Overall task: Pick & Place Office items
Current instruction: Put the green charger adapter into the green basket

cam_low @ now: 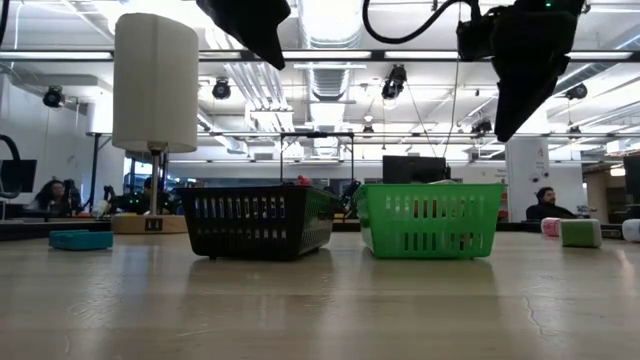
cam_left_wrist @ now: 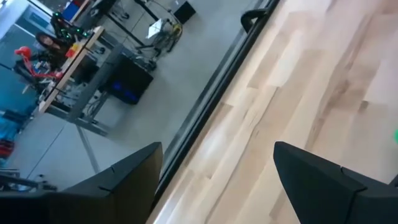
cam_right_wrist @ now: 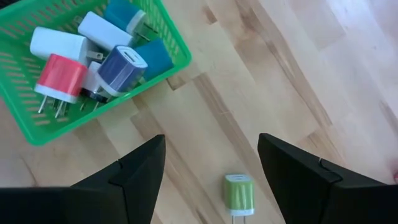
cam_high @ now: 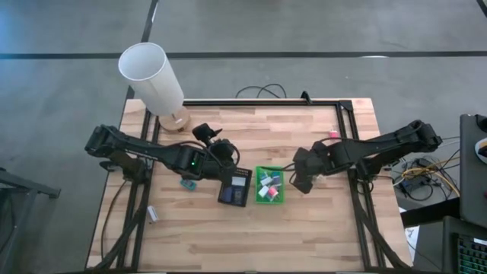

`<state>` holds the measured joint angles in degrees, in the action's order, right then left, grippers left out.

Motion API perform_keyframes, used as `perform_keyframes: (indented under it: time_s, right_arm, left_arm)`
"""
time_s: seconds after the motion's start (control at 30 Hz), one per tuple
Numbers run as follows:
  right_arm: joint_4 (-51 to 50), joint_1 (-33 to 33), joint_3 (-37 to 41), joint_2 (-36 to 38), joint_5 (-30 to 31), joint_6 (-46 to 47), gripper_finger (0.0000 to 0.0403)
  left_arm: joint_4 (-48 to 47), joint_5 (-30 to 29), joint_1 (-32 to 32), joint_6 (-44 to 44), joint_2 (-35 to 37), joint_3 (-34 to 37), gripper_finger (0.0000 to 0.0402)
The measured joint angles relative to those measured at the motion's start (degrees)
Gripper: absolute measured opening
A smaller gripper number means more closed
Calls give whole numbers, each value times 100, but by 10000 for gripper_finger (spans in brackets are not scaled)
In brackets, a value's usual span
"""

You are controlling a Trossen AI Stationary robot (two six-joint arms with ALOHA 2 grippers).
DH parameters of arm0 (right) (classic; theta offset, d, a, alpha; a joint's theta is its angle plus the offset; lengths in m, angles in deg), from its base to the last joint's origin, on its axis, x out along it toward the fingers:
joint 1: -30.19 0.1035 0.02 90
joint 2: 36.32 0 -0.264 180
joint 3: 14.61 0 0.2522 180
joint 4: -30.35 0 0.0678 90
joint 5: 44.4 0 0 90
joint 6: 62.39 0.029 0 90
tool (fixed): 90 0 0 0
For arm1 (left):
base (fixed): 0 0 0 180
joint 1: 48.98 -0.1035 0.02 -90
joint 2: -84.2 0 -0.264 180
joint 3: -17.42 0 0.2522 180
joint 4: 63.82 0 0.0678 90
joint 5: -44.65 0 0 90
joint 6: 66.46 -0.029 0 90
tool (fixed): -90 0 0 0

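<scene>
At frame centre of the high view, the green basket [cam_high: 279, 199] already held several chargers [cam_right_wrist: 93, 53], while a green charger [cam_right_wrist: 239, 194] lay loose below the right gripper [cam_right_wrist: 211, 168], jaws apart and empty, as were the left gripper's [cam_left_wrist: 217, 180].

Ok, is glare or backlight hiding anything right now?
Low view: bright ceiling lights leave the left hand and right hand as black silhouettes. Left wrist view: a pale sheen on the table. Right wrist view: even light, green charger plainly visible.
</scene>
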<state>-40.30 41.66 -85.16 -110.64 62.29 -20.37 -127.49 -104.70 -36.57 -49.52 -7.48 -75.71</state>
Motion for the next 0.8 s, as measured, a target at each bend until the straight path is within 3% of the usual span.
perform_keyframes:
  time_s: [0.3, 0.6, 0.8]
  right_arm:
    - [-1, 0, -1, 66, -22, -53, 256]
    - [-17, 0, -1, 72, -182, -83, 256]
    - [-535, 0, -6, 72, -326, 431, 256]
  left_arm:
    - [-37, -496, 0, -378, -2, 0, 314]
    - [-56, -482, 0, -298, -2, 0, 314]
    - [-227, -198, 15, -120, -2, 2, 314]
